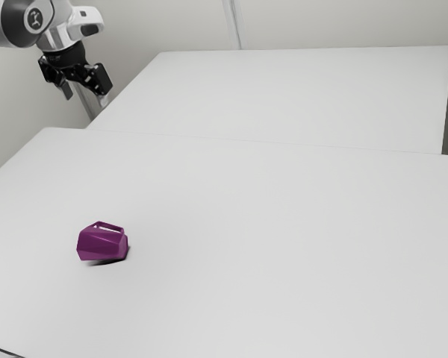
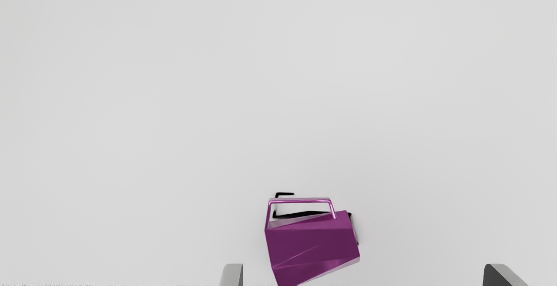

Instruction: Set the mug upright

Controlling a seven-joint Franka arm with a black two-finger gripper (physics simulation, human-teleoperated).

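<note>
- At the exterior view's upper left, the black two-finger gripper [image 1: 86,98] hangs high above the table, its fingers spread wide with nothing pinched between them; coming down off-centre, it could land a finger on the mug, since the mug lies nearer one finger than the other in the wrist view.
- Slightly further right and much nearer the camera, the faceted purple mug [image 1: 102,245] lies on its side on the table, so it still needs righting; its tapered, slanting walls could slip from a shallow grip; lifted or turned too little, it could tip back over when let go.
- On its far upper side, the thin angular purple handle [image 1: 110,226] stands out from the body; a finger could snag in its loop and twist the mug.
- Rightward spreads the smooth white table [image 1: 299,246]; a sideways knock could send the mug sliding or rolling across it.
</note>
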